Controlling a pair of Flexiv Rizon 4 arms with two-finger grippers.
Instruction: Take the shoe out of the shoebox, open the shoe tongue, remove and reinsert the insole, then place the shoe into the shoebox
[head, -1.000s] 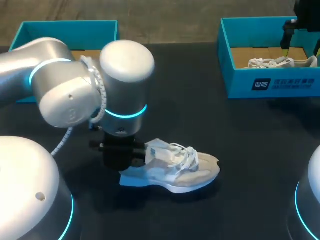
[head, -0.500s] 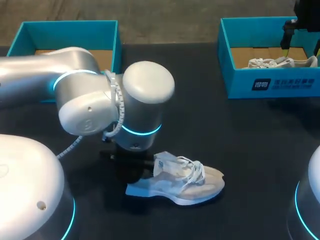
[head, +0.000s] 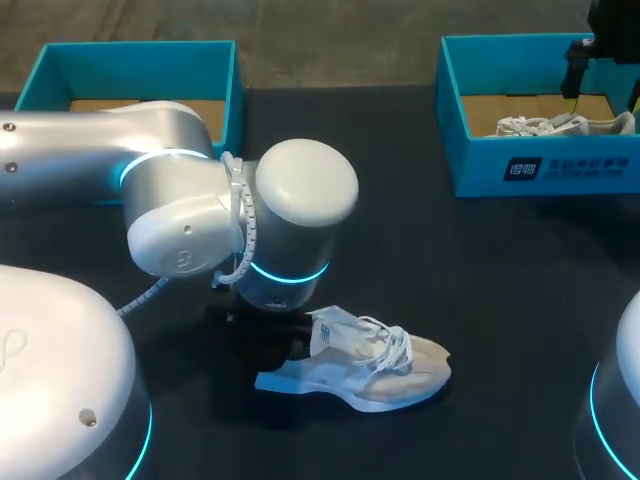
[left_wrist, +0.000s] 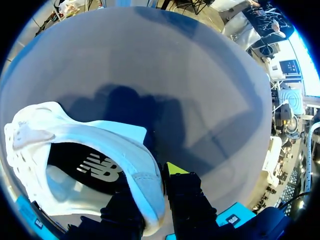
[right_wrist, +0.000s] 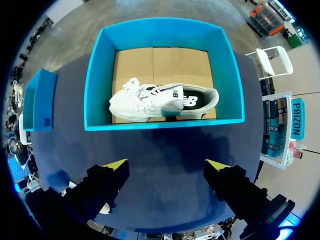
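Heel collar of the shoe (head: 355, 362) is pinched between the two fingers of the left gripper (left_wrist: 150, 196), one finger inside and one outside. The shoe's long axis therefore runs straight away from that gripper along the table (head: 480, 300), toe toward the robot's right. The right gripper (right_wrist: 166, 167) hangs well apart with its fingers spread wide, above the shoebox (right_wrist: 95, 75) holding a second shoe (right_wrist: 160, 102). From overhead the left wrist hides the grip, and the inner fingertip is buried in the shoe's mouth.
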